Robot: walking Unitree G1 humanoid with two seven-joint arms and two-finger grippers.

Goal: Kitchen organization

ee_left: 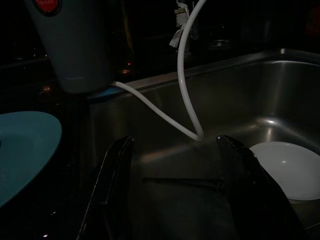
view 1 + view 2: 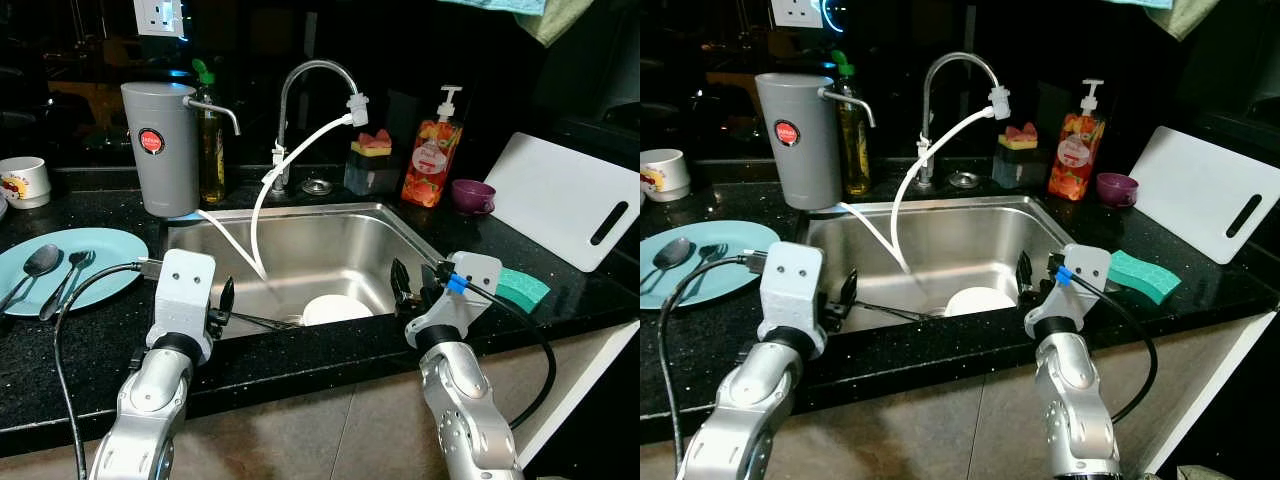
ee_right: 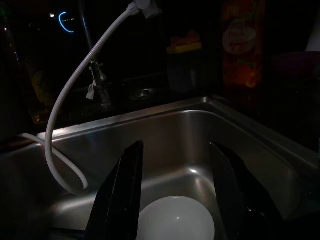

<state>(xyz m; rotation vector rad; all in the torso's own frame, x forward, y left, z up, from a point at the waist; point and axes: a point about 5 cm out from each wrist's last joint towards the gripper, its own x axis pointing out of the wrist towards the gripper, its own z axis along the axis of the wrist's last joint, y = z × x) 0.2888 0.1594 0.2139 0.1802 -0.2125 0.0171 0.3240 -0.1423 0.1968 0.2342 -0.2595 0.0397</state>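
Observation:
A white bowl [image 2: 335, 309] lies at the bottom of the steel sink [image 2: 390, 225], with a dark utensil [image 2: 262, 321] resting beside it. My left gripper [image 2: 226, 305] hovers open at the sink's front left rim. Over the front right rim my right gripper [image 2: 412, 285] is open too, with the white bowl [image 3: 175, 220] lower down in the sink, to the left of its fingers [image 3: 122, 190]. The left wrist view shows the bowl [image 1: 285, 170] past one finger [image 1: 245, 180]. On the counter to the left sits a light blue plate [image 2: 95, 250] holding a spoon and a fork [image 2: 55, 270].
A white hose [image 2: 265, 215] runs from the faucet [image 2: 310, 75] into the sink. A grey water filter [image 2: 160, 145], oil bottle [image 2: 212, 150], soap dispenser [image 2: 432, 150], sponge holder [image 2: 370, 165] and purple cup [image 2: 470, 195] line the back. Right: white cutting board [image 2: 570, 200], green sponge [image 2: 522, 288]. Mug [image 2: 22, 182] far left.

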